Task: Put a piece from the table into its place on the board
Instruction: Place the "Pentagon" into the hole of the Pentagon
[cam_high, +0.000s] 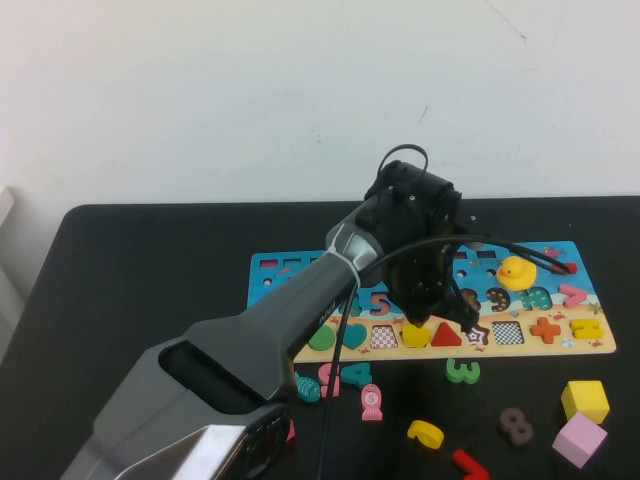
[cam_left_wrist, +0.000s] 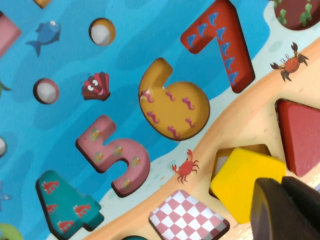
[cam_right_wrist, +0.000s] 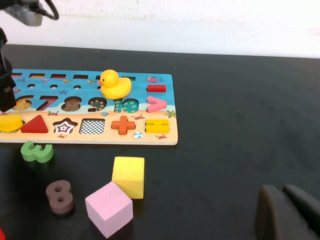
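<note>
1. A matte black table (cam_high: 120, 280) stands against a plain white wall, with the long puzzle board (cam_high: 300, 270) lying across its middle.
2. The left gripper (cam_high: 425, 318) hangs over the board's sandy lower strip, pointing down; its dark fingertips (cam_left_wrist: 285, 210) sit close together with barely a gap, and whether they pinch anything cannot be told.
3. Right at those fingertips lies the yellow pentagon piece (cam_left_wrist: 243, 182), sitting askew over its slot, one corner of the recess still showing beside it.
4. Just beside the piece are a red triangle (cam_left_wrist: 300, 135) on one side and a checkered square (cam_left_wrist: 187, 215) on the other.
5. Farther out on the blue part: an orange 6 (cam_left_wrist: 175, 102), a pink 5 (cam_left_wrist: 112, 152), a red 7 (cam_left_wrist: 225, 42) and a teal 4 (cam_left_wrist: 65, 205).
6. A rubber duck (cam_high: 516, 271) stands on the board, well off to the gripper's right.
7. Loose on the table nearer the robot lie a green 3 (cam_high: 462, 370), a yellow cube (cam_high: 585, 400) and a pink cube (cam_high: 579, 440).
8. The right gripper (cam_right_wrist: 290, 215) hovers low over bare table far to the right, its fingers nearly together, holding nothing.
</note>
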